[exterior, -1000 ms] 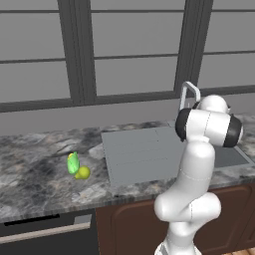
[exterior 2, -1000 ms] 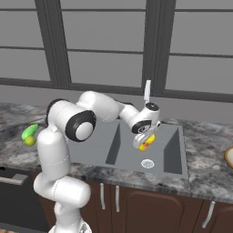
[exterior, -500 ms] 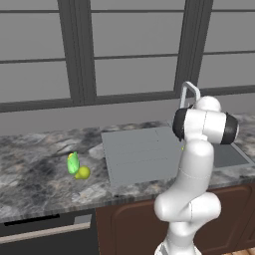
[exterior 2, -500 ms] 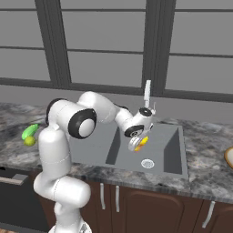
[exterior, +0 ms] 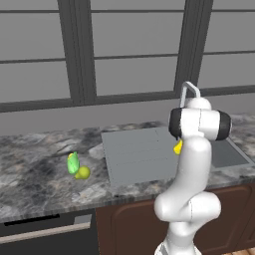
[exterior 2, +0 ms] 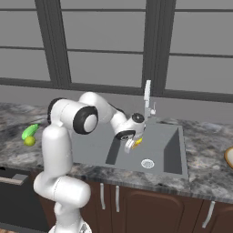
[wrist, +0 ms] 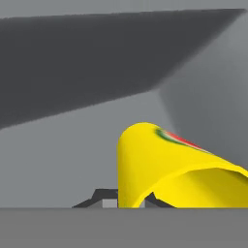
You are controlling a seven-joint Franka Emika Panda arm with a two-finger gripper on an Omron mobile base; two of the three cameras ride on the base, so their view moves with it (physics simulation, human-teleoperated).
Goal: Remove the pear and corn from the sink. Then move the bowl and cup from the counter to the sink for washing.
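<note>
The marbled grey table (exterior 2: 205, 177) runs under the windows, and set into it is the grey sink (exterior 2: 170, 150), with its flat drainboard to the left and its deeper basin, with the round drain (exterior 2: 147, 163), to the right. The curved faucet (exterior 2: 147, 96) stands at the back edge of the basin. The white arm (exterior 2: 68, 136) reaches across the drainboard and down over the basin, and the gripper (exterior 2: 130, 145) hangs inside the sink above its floor, just left of the drain. It is closed tight on the yellow cup (exterior 2: 135, 142), which is tilted in the grip; in the hand view the cup (wrist: 164, 169) lies on its side with its open mouth toward the camera, the red mark on top, and the sink's grey walls behind it. In the left base view a bit of the cup (exterior: 177, 147) peeks out beside the arm. The bowl (exterior 2: 229, 157) sits at the right edge of the table, well apart from the sink. The corn (exterior: 73, 163) and the pear (exterior: 82, 173) lie touching on the table left of the drainboard, the pear just in front of the corn
</note>
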